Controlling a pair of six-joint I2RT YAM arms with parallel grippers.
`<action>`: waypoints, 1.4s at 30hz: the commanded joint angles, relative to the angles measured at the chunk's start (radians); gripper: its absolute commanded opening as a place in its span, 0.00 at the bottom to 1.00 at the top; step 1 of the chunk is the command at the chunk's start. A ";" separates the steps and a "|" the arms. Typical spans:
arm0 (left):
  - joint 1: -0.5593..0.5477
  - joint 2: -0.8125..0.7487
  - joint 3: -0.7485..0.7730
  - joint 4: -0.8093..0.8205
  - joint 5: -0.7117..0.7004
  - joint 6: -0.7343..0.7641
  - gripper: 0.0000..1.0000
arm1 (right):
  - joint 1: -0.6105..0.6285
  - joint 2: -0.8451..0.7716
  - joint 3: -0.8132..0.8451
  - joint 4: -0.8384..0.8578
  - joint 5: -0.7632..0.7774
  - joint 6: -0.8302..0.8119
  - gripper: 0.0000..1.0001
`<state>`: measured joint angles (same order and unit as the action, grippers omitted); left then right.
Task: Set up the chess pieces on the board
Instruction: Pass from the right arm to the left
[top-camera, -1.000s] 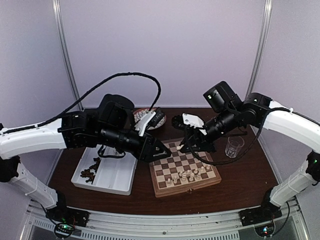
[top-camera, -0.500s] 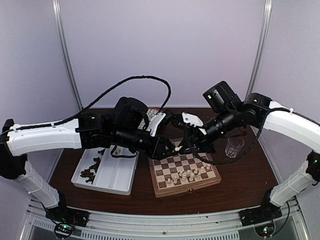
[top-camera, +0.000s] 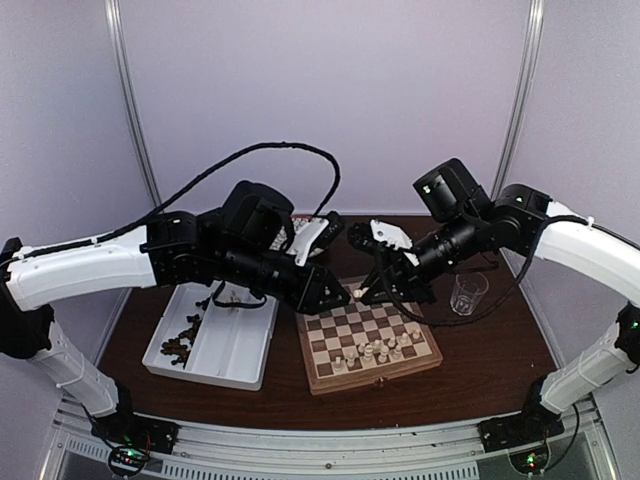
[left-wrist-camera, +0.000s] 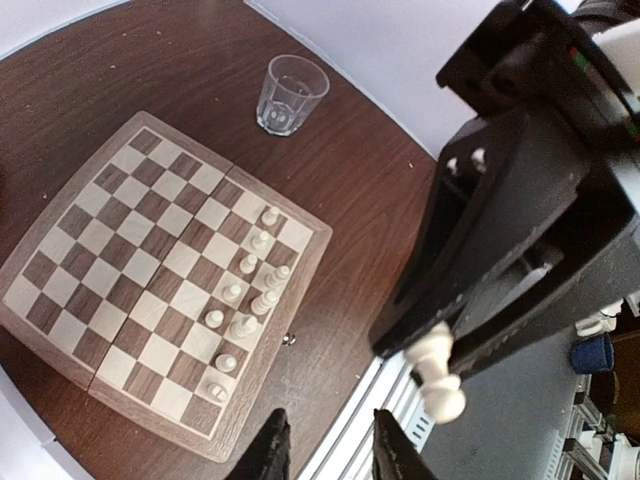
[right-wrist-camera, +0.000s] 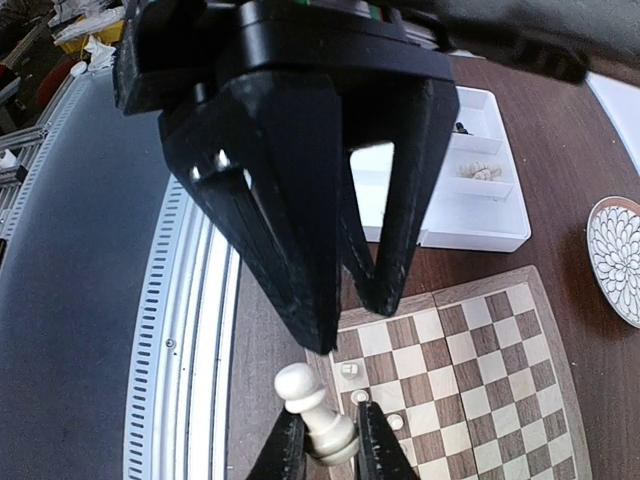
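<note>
The board (top-camera: 370, 335) lies mid-table, with several cream chess pieces (top-camera: 375, 350) in its near rows, which also show in the left wrist view (left-wrist-camera: 245, 290). My right gripper (top-camera: 364, 291) hangs over the board, shut on a cream pawn (right-wrist-camera: 322, 417) whose head sticks out sideways. In the left wrist view that pawn (left-wrist-camera: 437, 372) shows pinched in the right gripper's jaws. My left gripper (top-camera: 338, 294) faces it closely, tips near the pawn, open (left-wrist-camera: 328, 435) with nothing between its fingers (left-wrist-camera: 270, 450).
A white three-compartment tray (top-camera: 235, 350) left of the board holds dark pieces (top-camera: 180, 345) and some cream ones (right-wrist-camera: 480, 172). A clear glass (top-camera: 468, 292) stands right of the board. A patterned plate (right-wrist-camera: 615, 255) sits behind the board.
My left arm has shifted only a little, its gripper still beside the right gripper over the board. The right gripper has barely moved and kept the pawn.
</note>
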<state>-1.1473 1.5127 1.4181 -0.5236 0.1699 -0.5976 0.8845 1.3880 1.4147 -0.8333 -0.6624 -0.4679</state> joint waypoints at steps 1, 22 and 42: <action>-0.003 -0.112 -0.100 0.116 -0.091 -0.055 0.30 | -0.010 -0.034 -0.021 0.018 0.022 -0.004 0.13; -0.020 -0.117 -0.191 0.419 -0.017 -0.159 0.34 | -0.010 -0.014 -0.026 0.028 0.023 -0.002 0.13; -0.021 -0.010 -0.130 0.392 0.073 -0.182 0.11 | -0.010 -0.006 -0.006 0.027 0.009 0.008 0.14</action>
<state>-1.1652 1.4845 1.2552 -0.1612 0.2256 -0.7841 0.8726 1.3815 1.3994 -0.8333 -0.6464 -0.4664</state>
